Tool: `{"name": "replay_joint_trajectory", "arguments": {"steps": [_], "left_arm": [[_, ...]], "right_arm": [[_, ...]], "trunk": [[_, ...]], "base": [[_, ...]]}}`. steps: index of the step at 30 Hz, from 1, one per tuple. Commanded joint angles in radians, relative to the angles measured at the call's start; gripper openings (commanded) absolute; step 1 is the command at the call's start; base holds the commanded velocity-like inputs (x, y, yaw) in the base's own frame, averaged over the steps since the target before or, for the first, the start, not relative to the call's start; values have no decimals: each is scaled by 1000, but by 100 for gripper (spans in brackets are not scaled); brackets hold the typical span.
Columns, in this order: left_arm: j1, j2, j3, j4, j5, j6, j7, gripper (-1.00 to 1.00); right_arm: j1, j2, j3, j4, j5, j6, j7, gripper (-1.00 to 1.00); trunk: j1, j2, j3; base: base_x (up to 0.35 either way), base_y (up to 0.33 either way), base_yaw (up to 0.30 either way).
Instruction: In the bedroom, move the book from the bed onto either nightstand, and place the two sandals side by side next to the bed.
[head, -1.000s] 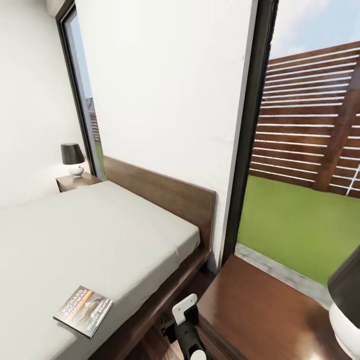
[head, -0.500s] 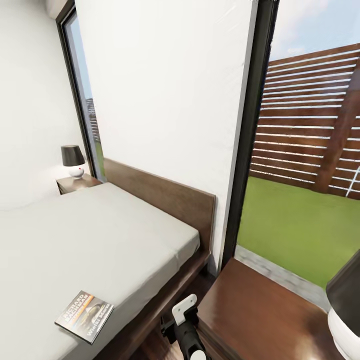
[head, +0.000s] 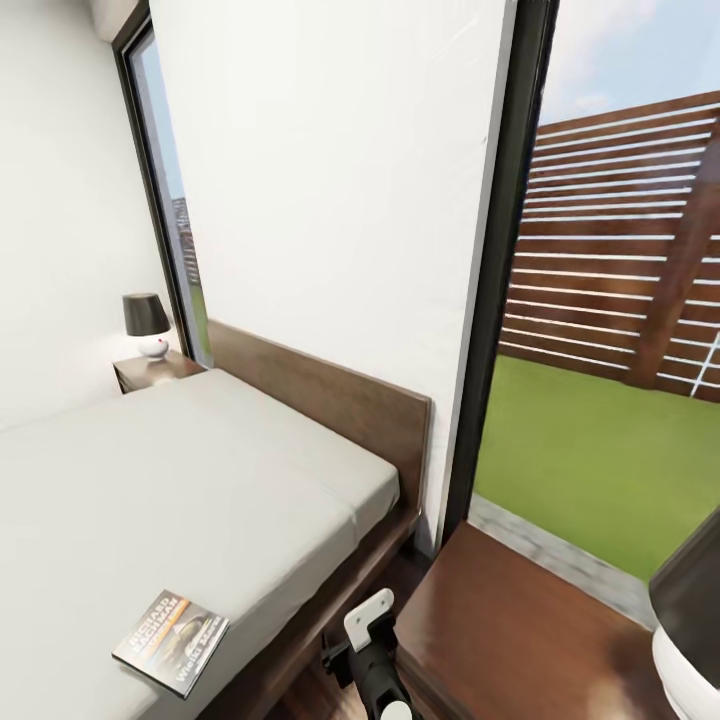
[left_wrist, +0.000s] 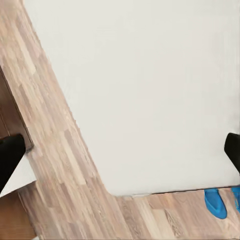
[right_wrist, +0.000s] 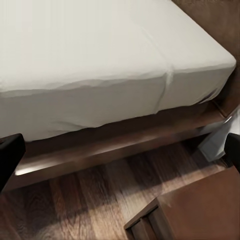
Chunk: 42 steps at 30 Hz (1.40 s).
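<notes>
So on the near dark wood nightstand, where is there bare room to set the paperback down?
The glossy dark brown nightstand beside the bed is bare across its top from the window-side edge towards the bed. Only its right end is taken, by the white-based, black-shaded lamp. The far nightstand looks crowded: its own lamp fills much of the top. The orange-banded paperback lies on the grey mattress.

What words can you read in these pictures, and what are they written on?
"RICHARD" in white letters, on the cover of the book lying on the bed.
The second white line under it is too blurred to read for sure.
The white title lower on the cover starts with "Wielki"; the rest is too blurred.
The orange band's small print is unreadable.
The wrist views show no writing.
</notes>
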Motion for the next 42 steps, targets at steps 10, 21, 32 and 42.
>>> {"name": "replay_joint_trajectory", "arguments": {"steps": [10,21,32,42], "left_arm": [[104,-165,7,-2,80,2,1,100],[134,-207,9,-1,102,1,-20,100],[178,-213,9,-1,104,-1,-41,100],[213,-248,9,-2,102,-5,-36,100]], "right_arm": [[-2,0,3,0,3,8,-7,100],[-2,0,3,8,4,8,-7,100],[-9,1,3,22,4,8,-7,100],[-10,1,3,26,5,8,-7,100]], "trunk": [[-39,69,30],[-81,146,65],[-123,223,99],[-161,293,131]], "base": [[0,0,0],[0,0,0],[0,0,0],[0,0,0]]}}
